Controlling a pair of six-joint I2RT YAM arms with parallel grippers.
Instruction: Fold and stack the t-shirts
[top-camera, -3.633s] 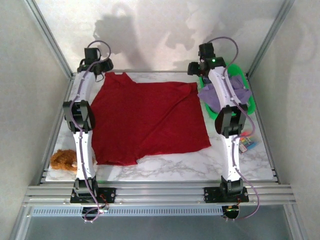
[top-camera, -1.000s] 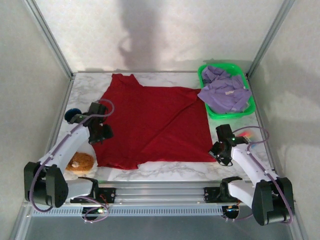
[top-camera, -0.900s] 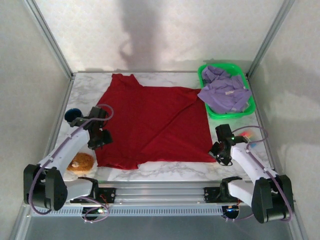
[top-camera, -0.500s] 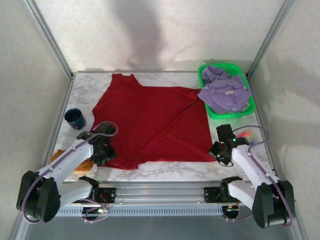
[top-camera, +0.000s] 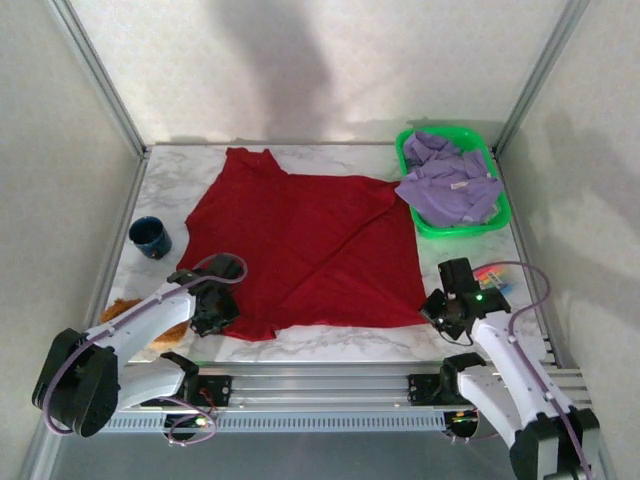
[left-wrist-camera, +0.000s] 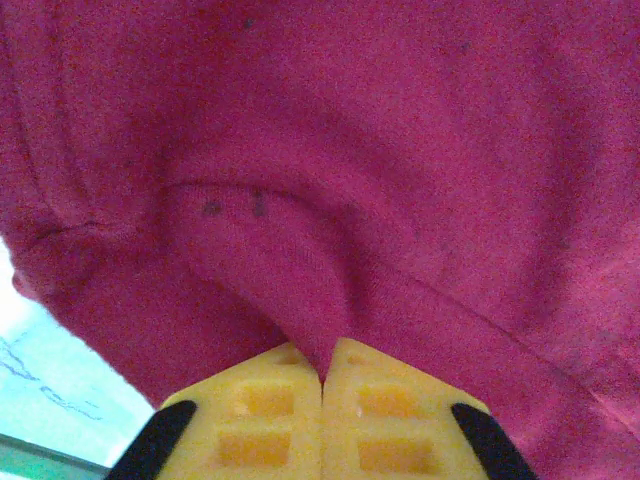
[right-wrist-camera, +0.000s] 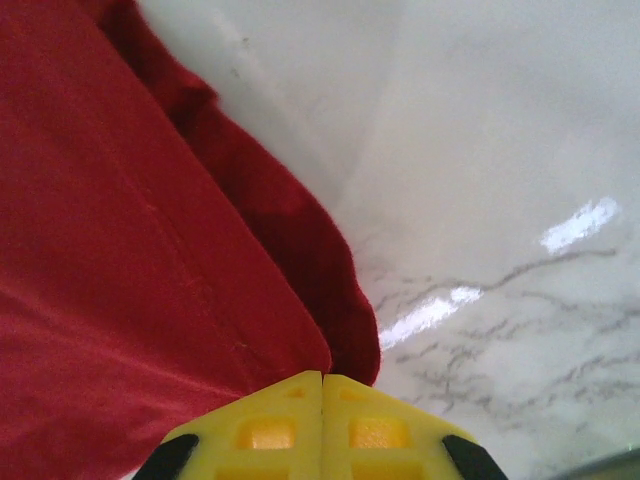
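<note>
No writing, number or brand mark legible in any view. One small white label (top-camera: 459, 186) sits on the lavender shirt (top-camera: 440, 198) lying in the green basket (top-camera: 452, 230), seen from overhead. It is too small to tell whether anything is printed on it.

In the top view the left arm folds low, elbow out at 8 o'clock and forearm running toward 2 o'clock to the left gripper (top-camera: 213, 310). Its yellow pads (left-wrist-camera: 260, 410) meet flush on a pinched fold of the red t-shirt (top-camera: 300, 240). The right arm mirrors it, elbow at 4 o'clock and forearm aimed at 11 o'clock, with the right gripper (top-camera: 440, 308) pressed together on the shirt's hem corner.
</note>
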